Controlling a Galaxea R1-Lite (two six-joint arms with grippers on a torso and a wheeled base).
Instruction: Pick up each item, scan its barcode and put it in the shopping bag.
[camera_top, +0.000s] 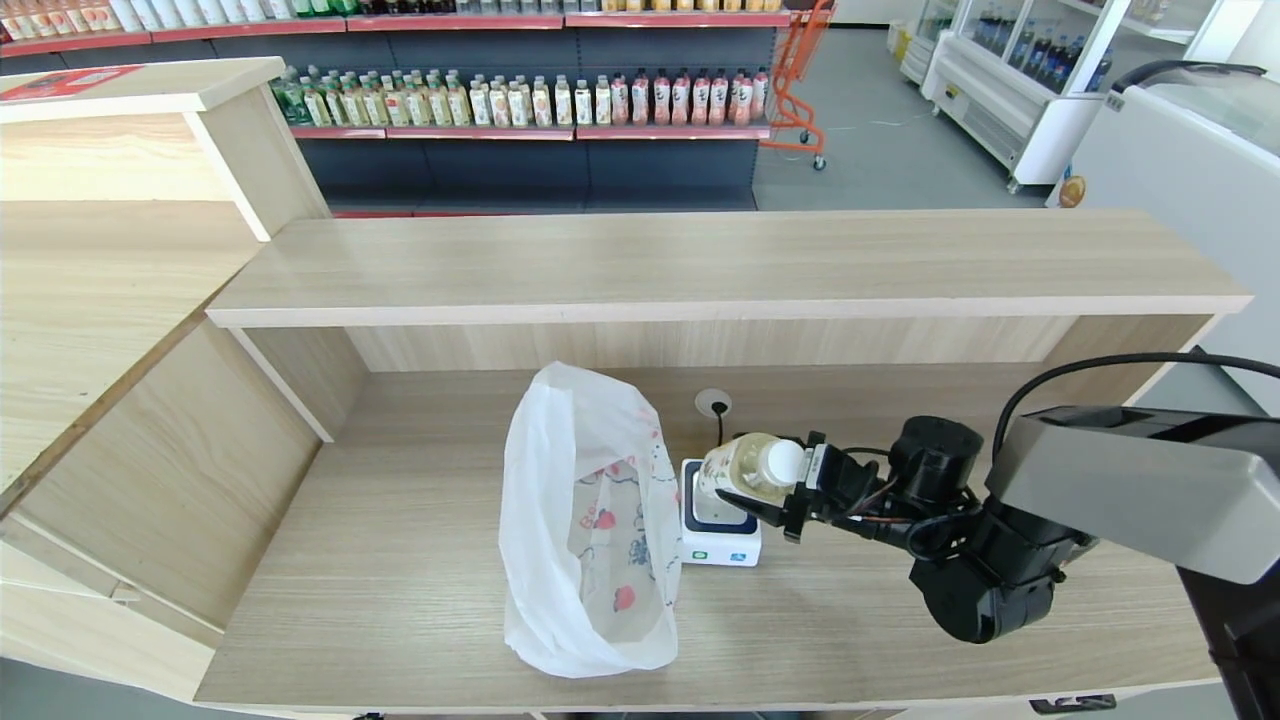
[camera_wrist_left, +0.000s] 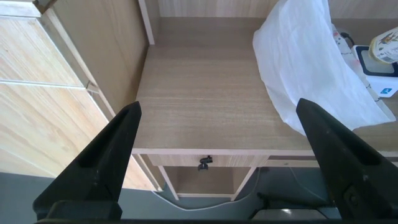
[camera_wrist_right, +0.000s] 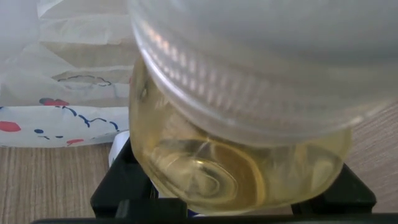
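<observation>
The left jaws hang spread and empty over the desk's near edge, about 8 o'clock of the bag, which stands open mid-desk. At the bag's 3 o'clock the right jaws pinch the bottle on its side just over the scanner, cap toward 3 o'clock. Gripped near the cap, the heavy body could sag or slip, and swung toward 9 o'clock it may snag the limp rim and topple the bag.

The bottle of pale yellow drink, white-capped, lies tipped on its side just over the white scanner, with the right gripper clamped at its cap end. The white shopping bag, printed red and blue, stands open right beside the scanner.
</observation>
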